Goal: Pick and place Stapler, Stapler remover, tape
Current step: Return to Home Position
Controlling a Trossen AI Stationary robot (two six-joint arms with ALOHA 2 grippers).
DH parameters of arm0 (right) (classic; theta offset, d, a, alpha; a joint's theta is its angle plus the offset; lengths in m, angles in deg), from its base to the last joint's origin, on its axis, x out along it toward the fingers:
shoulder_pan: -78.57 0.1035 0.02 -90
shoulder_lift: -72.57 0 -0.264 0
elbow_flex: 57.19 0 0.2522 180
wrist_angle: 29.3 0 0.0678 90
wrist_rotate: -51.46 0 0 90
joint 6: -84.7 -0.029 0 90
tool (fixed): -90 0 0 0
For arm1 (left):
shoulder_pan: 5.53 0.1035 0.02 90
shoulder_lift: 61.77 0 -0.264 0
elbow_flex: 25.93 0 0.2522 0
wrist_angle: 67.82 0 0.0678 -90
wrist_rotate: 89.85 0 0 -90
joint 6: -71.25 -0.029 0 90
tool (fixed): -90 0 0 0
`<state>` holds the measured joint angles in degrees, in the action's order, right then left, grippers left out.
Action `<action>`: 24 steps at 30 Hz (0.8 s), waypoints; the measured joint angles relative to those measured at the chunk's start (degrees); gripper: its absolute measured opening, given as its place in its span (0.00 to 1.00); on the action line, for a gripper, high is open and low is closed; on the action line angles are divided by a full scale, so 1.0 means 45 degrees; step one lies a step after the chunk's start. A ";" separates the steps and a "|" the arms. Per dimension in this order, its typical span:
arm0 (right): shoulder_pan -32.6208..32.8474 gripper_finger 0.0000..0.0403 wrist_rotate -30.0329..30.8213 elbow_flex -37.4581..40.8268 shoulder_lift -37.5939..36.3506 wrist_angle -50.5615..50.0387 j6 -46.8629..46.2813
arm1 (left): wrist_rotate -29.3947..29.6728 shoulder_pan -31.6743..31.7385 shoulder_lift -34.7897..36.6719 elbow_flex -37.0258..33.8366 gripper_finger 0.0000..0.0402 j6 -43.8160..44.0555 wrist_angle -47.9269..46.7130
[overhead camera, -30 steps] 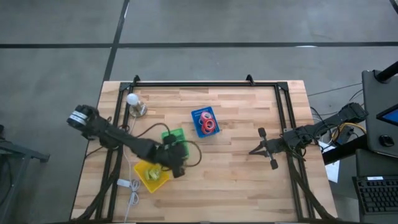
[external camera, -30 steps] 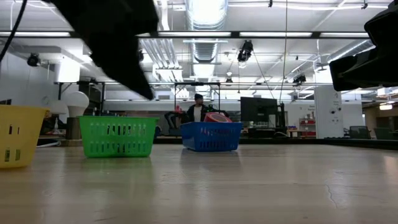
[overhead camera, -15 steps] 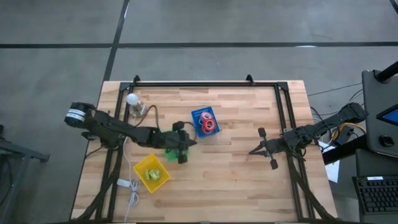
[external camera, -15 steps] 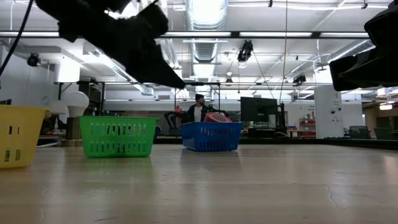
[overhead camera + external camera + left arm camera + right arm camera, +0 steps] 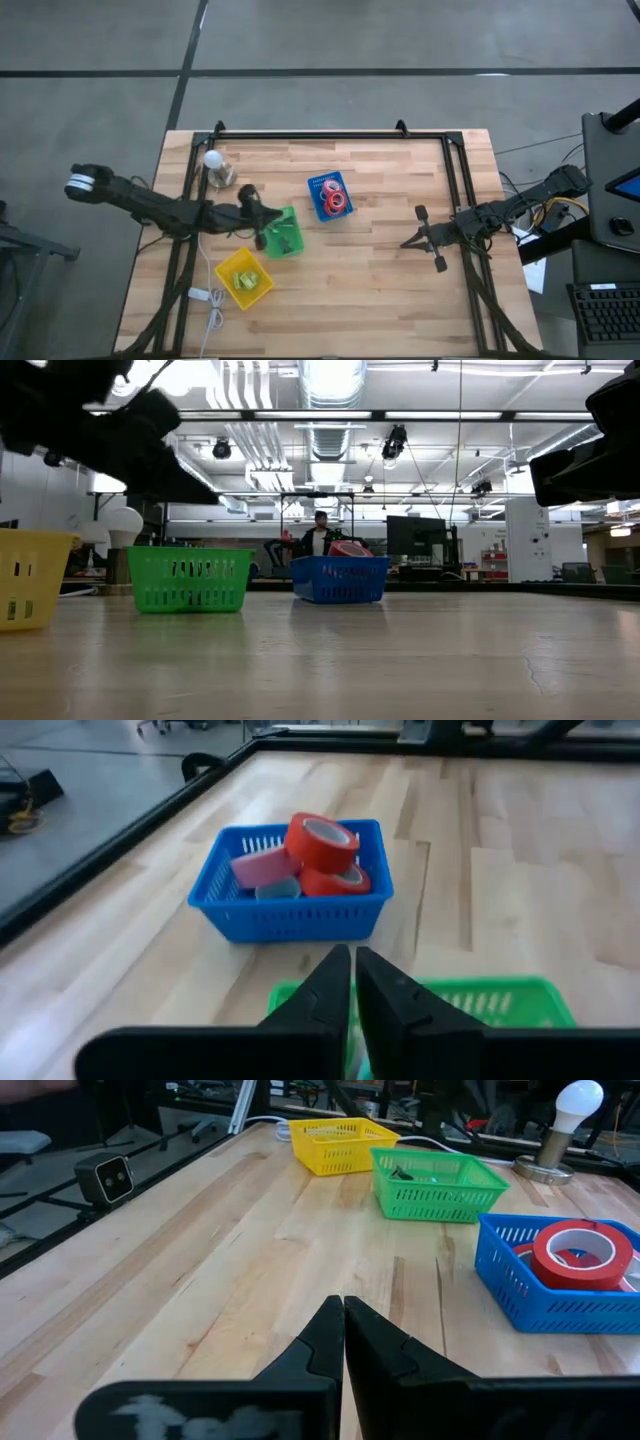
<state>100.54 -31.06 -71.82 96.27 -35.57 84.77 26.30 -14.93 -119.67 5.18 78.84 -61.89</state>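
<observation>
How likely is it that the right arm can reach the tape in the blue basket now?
Probably yes. The tape sits uncovered in the open-topped blue basket, and only bare table lies between it and the right gripper, which is shut and empty.

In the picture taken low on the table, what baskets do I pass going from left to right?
yellow basket → green basket → blue basket, with red tape poking over its top.

You've got the tape (image 5: 335,203) in the far basket (image 5: 313,183), the middle basket (image 5: 289,241) front-left of it, the near basket (image 5: 263,289) leftmost, and the lamp (image 5: 214,162) behind.
</observation>
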 joint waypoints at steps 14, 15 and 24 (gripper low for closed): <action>-0.0066 0.02 0.1023 -0.0117 -0.0457 0.0648 -0.0099 | -0.1928 -0.0234 0.5014 -0.3731 0.07 -0.0705 0.2679; -0.0075 0.02 0.0962 -0.0145 -0.0572 0.0582 -0.0020 | -0.1938 -0.0234 0.5226 -0.3726 0.07 -0.0687 0.2582; -0.0304 0.02 -0.0019 -0.0175 -0.2388 -0.0555 -0.0548 | -0.1938 -0.0239 0.6558 -0.3741 0.07 -0.1348 0.1611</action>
<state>99.17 -31.14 -72.60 85.53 -38.07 82.30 17.58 -16.01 -90.16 -11.66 72.77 -54.64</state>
